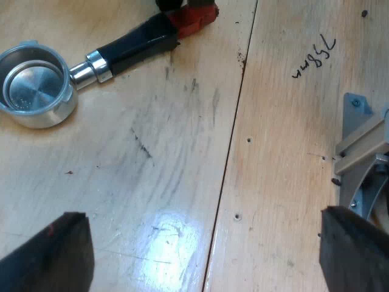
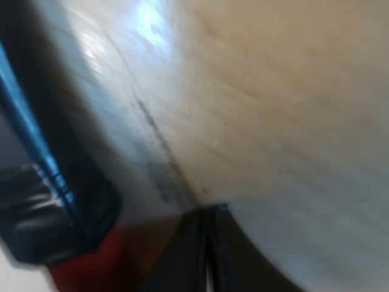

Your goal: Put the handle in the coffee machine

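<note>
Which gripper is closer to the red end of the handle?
Right. The right gripper sits right beside the handle's red end; the left gripper hangs over the table, well apart from it.

A workshop-like bench: scuffed plywood boards (image 1: 279, 182), pen scribble (image 1: 313, 59), screw holes (image 1: 237, 216), a metal bracket (image 1: 360, 143).

The holder (image 1: 37, 85) is bare metal, bowl brushed, collar polished. The handle (image 1: 137, 44) is glossy black plastic with a duller red end (image 1: 196, 14). The table (image 1: 182, 121) is pale, smooth, scuffed wood with a lacquer sheen. My left gripper (image 1: 203, 258) has matt black fingers (image 1: 51, 255).
</note>
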Tool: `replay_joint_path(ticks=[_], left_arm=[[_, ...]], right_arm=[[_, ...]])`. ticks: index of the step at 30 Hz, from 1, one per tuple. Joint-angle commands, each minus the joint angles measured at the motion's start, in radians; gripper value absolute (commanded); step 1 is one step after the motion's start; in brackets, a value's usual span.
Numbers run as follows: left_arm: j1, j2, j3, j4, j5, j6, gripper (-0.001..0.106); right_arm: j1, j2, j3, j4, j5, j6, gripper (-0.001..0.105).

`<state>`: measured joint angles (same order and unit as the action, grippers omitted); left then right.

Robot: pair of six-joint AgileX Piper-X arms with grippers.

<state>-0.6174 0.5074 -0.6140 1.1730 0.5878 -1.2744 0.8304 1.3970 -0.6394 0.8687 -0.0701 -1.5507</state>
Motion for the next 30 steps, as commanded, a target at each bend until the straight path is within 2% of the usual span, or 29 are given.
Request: replay_joint_path(ticks=[1,5,10,12,20,26,29,30], left_arm=[[-0.001,0.001,0.001,0.004,-0.007,0.002,0.078],[-0.001,0.001,0.001,0.004,-0.007,0.002,0.078],[-0.001,0.001,0.001,0.004,-0.007,0.002,0.078],[-0.001,0.001,0.001,0.004,-0.007,0.002,0.078],[-0.001,0.001,0.001,0.034,-0.010,-0.008,0.078],[-0.001,0.001,0.001,0.042,-0.010,-0.008,0.078],[0.002,0.001,0.001,0.080,-0.015,-0.008,0.078],[0.006,0.001,0.001,0.089,-0.015,-0.008,0.078]], right_arm=[[0.002,0.009,-0.010,-0.001,-0.021,0.003,0.000],[0.045,0.009,-0.015,-0.013,-0.026,0.027,0.000],[0.133,0.009,-0.015,-0.031,-0.026,0.089,0.000],[0.177,0.009,-0.015,-0.042,-0.043,0.135,0.000],[0.265,0.034,-0.030,-0.104,-0.076,0.227,0.000],[0.297,0.098,-0.075,-0.139,-0.100,0.232,0.000],[0.308,0.153,-0.122,-0.158,-0.107,0.232,0.000],[0.313,0.198,-0.171,-0.179,-0.133,0.232,0.000]])
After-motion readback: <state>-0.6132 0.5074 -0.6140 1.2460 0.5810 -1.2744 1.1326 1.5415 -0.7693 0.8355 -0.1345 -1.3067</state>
